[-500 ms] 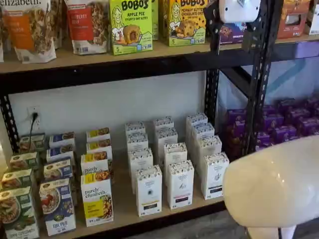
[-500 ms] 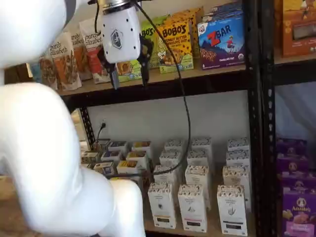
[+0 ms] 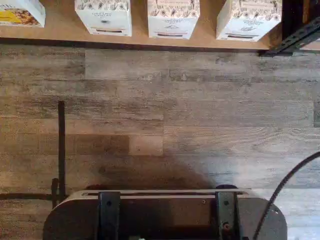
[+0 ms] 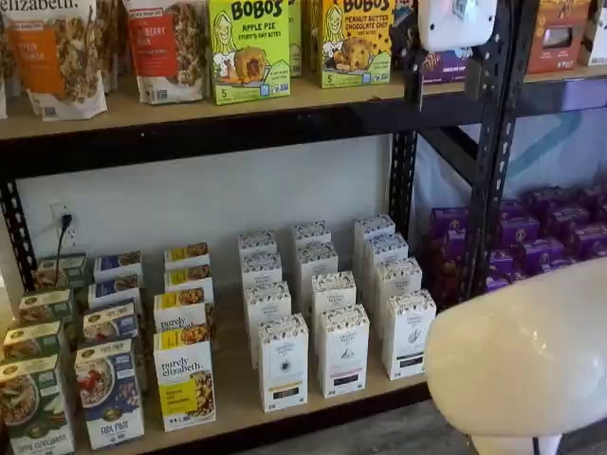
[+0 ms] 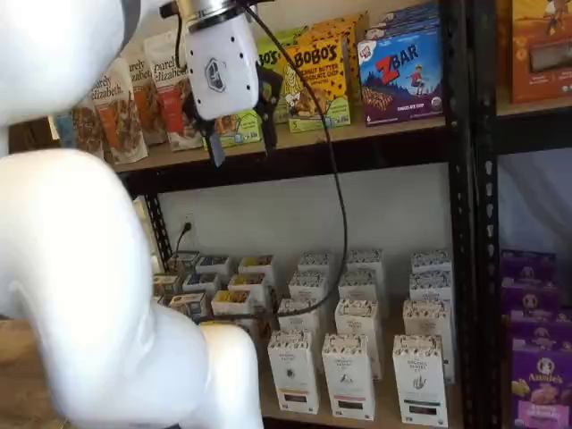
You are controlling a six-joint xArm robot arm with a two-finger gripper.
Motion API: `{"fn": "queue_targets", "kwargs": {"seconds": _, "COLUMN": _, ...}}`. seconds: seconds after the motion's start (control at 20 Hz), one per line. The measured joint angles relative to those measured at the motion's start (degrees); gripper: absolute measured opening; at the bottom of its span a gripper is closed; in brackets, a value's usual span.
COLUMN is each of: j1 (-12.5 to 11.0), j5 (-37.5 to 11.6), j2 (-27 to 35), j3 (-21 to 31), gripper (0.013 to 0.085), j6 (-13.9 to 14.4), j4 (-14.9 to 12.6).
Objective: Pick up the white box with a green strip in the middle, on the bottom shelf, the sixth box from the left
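The white box (image 4: 408, 334) with a green strip stands at the right end of the front row on the bottom shelf (image 4: 232, 403). It also shows in a shelf view (image 5: 420, 380) and in the wrist view (image 3: 248, 19), at the shelf's front edge (image 3: 60, 27). Like white cartons with a black strip (image 4: 283, 362) and a pink strip (image 4: 342, 349) stand to its left. My gripper (image 5: 243, 152) hangs high in front of the upper shelf, far above the white box, with a plain gap between its black fingers and nothing in them. Its white body also shows in a shelf view (image 4: 441, 90).
Granola boxes (image 4: 183, 379) fill the bottom shelf's left part. A black upright post (image 4: 493, 142) stands just right of the white box, with purple boxes (image 4: 541, 237) beyond. My white arm link (image 4: 522, 360) bulks at the lower right. A cable (image 5: 335, 197) hangs from the gripper. Wood floor (image 3: 160, 115) lies before the shelf.
The gripper has shifted slightly down and to the right. The boxes have not moved.
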Motion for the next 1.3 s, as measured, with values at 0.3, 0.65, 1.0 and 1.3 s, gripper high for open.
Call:
{"fn": "queue_targets", "kwargs": {"seconds": 0.3, "j1": -1.3, "j5": -4.5, "j2": -0.5, "j3": 4.7, "gripper": 0.085, "j6": -1.2, "j4": -0.6}}
{"fn": "queue_targets", "kwargs": {"seconds": 0.65, "j1": -2.8, "j5": -12.8, "j2": -0.9, "j3": 13.8, "gripper": 0.085, "j6": -2.3, "j4": -1.1}}
{"fn": "queue_targets", "kwargs": {"seconds": 1.0, "j1": -7.2, "j5": -24.2, "j2": -0.4, "j3": 24.4, "gripper": 0.085, "j6": -6.2, "j4": 0.4}}
{"fn": "queue_targets", "kwargs": {"seconds": 1.3, "j1": -9.6, "j5": -36.1, "j2": 4.1, "j3": 32.1, "gripper": 0.085, "j6": -8.0, "j4": -0.4}}
